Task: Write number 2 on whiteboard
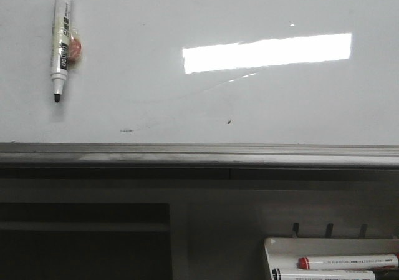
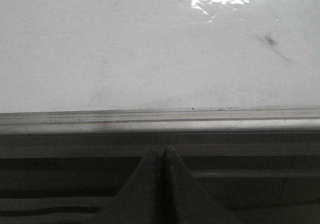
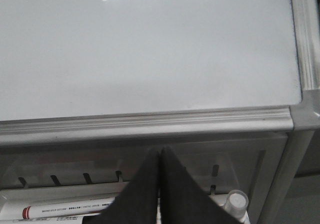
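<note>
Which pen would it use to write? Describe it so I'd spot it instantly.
Judging by position, start at the big whiteboard and look to its upper left. A marker hangs there upright, black tip down, uncapped. Unlike the red-capped marker lying in the tray below, it is up against the board.

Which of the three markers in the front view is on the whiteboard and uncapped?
The black-tipped marker at the whiteboard's upper left, tip bare and pointing down. The other two, the red-banded marker and the black-banded marker, lie in the tray.
</note>
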Tool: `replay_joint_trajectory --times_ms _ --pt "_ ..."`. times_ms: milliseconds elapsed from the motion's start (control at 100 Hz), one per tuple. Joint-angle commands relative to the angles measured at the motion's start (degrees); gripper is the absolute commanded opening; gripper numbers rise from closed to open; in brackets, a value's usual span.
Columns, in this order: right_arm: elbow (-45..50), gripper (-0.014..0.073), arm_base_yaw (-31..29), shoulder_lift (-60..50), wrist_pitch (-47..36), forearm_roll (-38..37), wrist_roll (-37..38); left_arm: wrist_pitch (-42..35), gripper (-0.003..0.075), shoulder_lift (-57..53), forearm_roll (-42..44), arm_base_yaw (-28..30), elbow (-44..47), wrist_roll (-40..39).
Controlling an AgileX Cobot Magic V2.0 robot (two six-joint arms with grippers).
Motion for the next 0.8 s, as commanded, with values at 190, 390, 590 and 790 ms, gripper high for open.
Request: replay_joint_trajectory --times_ms 190,390,590,790 --pt "1.4 -0.0061 -0.4 -1.2 -0.8 -0.1 -0.3 -4.3 -0.002 -1.6 -0.1 0.2 0.6 -0.5" --pt "1.4 -0.0061 -0.4 -1.2 -0.8 -0.1 -0.3 -4.7 -0.002 -1.6 -0.1 0.2 0.6 -0.5" --pt "1.3 -0.0061 -0.4 -1.2 -1.5 -0.1 -0.3 -8.7 -0.002 -1.6 -0.1 0.2 0.6 -0.5" --pt "1.3 -0.0061 -0.4 -1.2 -5.0 -0.1 -0.3 -14.5 -0.002 -1.6 -0.1 0.2 0.6 -0.5"
